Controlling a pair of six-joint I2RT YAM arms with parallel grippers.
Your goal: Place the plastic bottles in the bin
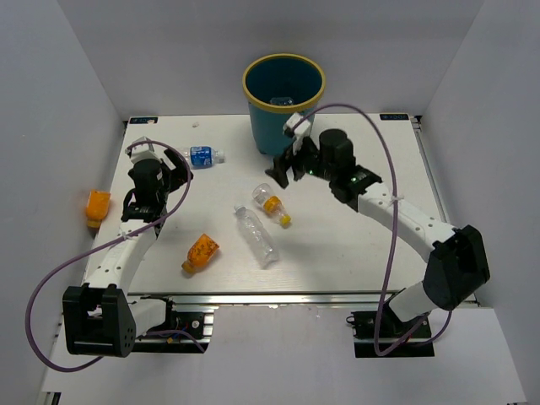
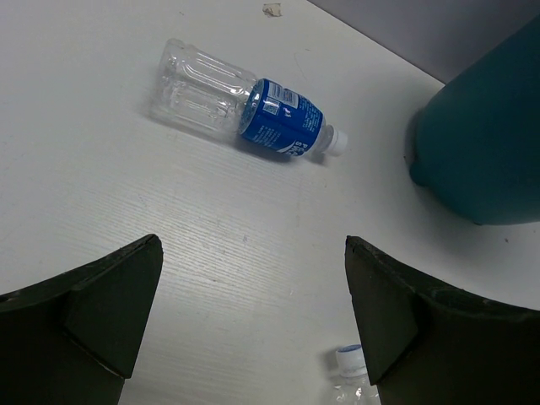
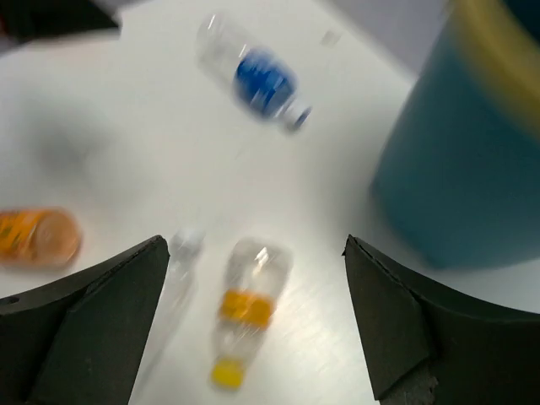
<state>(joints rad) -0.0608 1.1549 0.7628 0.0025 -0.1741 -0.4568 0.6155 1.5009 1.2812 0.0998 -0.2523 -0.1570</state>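
Note:
The teal bin [image 1: 263,126] with a yellow rim stands at the table's back; a clear bottle [image 1: 282,102] lies inside it. On the table lie a blue-labelled bottle [image 1: 202,155], an orange-labelled clear bottle [image 1: 272,203] with a yellow cap, a plain clear bottle [image 1: 256,237] and a stubby orange bottle [image 1: 201,252]. My left gripper [image 1: 175,171] is open and empty, short of the blue-labelled bottle [image 2: 253,114]. My right gripper [image 1: 283,169] is open and empty beside the bin [image 3: 464,152], above the orange-labelled bottle [image 3: 246,312]. The right wrist view is blurred.
A second stubby orange bottle [image 1: 98,207] lies off the table's left edge against the wall. The bin's wall [image 2: 485,143] fills the right of the left wrist view. Purple cables loop over both arms.

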